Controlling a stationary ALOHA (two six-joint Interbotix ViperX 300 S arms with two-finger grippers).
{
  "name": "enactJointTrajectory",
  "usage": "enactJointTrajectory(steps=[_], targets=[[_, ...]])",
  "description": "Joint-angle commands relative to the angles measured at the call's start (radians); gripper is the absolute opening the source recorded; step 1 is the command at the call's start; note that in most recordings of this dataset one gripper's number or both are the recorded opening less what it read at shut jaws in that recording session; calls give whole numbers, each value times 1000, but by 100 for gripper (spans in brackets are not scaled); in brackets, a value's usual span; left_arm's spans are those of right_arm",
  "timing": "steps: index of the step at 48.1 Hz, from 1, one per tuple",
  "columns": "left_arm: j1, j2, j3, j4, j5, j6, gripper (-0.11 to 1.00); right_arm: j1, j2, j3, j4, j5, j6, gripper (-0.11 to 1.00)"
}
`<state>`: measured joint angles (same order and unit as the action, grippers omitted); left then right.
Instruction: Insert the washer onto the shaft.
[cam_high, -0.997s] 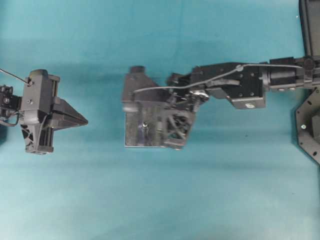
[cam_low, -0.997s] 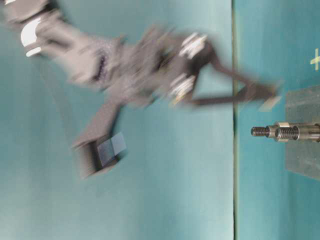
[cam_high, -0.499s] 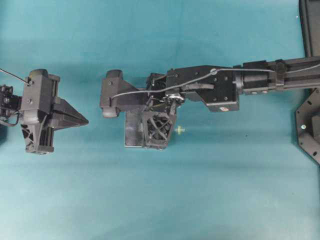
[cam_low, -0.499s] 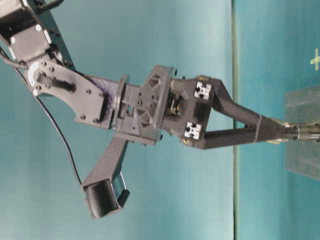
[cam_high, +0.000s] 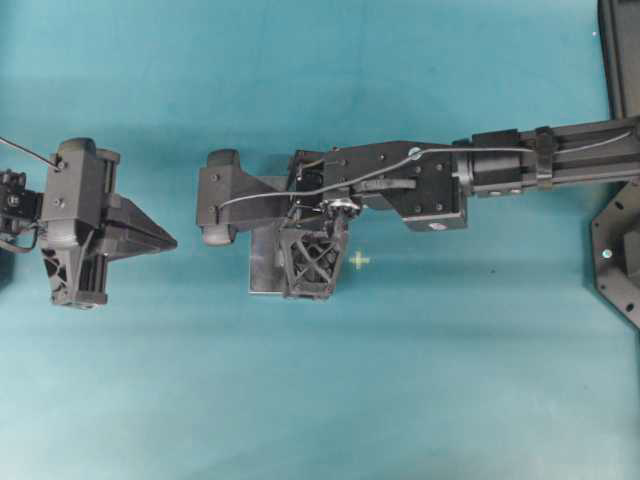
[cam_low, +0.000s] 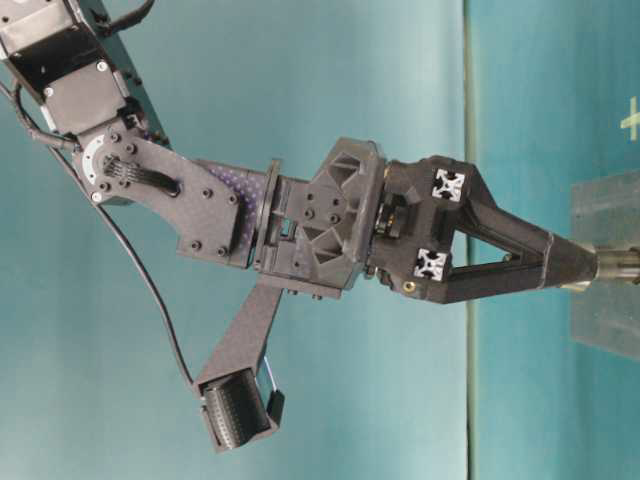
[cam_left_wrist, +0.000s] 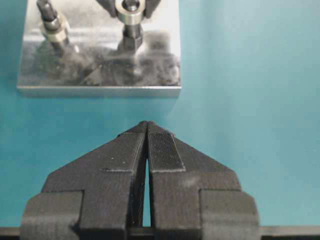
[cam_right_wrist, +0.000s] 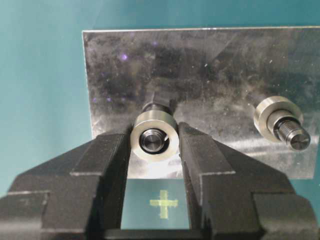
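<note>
Right pincer (cam_right_wrist: 154, 150): clenched on the washer (cam_right_wrist: 154, 136), one finger at the ring's 3 o'clock edge, the other at its 9 o'clock edge.
Washer: held flat over the plate (cam_right_wrist: 200, 65); the shaft (cam_right_wrist: 153, 140) tip shows inside its bore, so the ring is on or just starting down the shaft. How deep, I cannot tell.
Change: a second ago the right arm was blurred in motion, with the fingertips clear of the shafts; half a second ago the tips reached the shaft end; now they sit further along it, against the plate side in the table-level view (cam_low: 575, 270).
Meaning: judged as the insertion step under way, alignment looks achieved; seating and release remain.
Second shaft (cam_right_wrist: 287, 131): at 3 o'clock of the held washer, already carrying a ring.
Left pincer (cam_left_wrist: 146, 145): clenched on nothing, pads together, parked well short of the plate; unchanged across the overhead views (cam_high: 150, 240).
Table (cam_high: 450, 380): teal, with a yellow cross (cam_high: 359, 260) just beside the plate.
Risk: the ring may bind on the threads if tilted.
</note>
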<state>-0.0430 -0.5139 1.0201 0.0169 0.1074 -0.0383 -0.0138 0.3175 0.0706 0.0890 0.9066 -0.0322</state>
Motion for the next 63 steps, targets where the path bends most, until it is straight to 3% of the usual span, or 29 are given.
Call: enactJointTrajectory(steps=[1,14,21,24,33,47,63], targets=[[-2,-8,-23,3,-8,0,0,3,-18,-26,-2,0,2,33],[-2,-8,-21,3,-8,0,0,3,0,-32,0,35,6,36],[-3,-8,-21,3,-8,0,0,5,11,-46,0,40,2,78],[-2,-6,-23,3,-8,0,0,5,14,-49,0,38,0,89],[-2,-8,-23,3,-8,0,0,11,28,-66,12,44,-6,81],[-3,-8,-23,3,-8,0,0,43,28,-78,92,44,-37,79],[-3,-9,-25,3,-8,0,0,-14,31,-78,69,38,-23,63]])
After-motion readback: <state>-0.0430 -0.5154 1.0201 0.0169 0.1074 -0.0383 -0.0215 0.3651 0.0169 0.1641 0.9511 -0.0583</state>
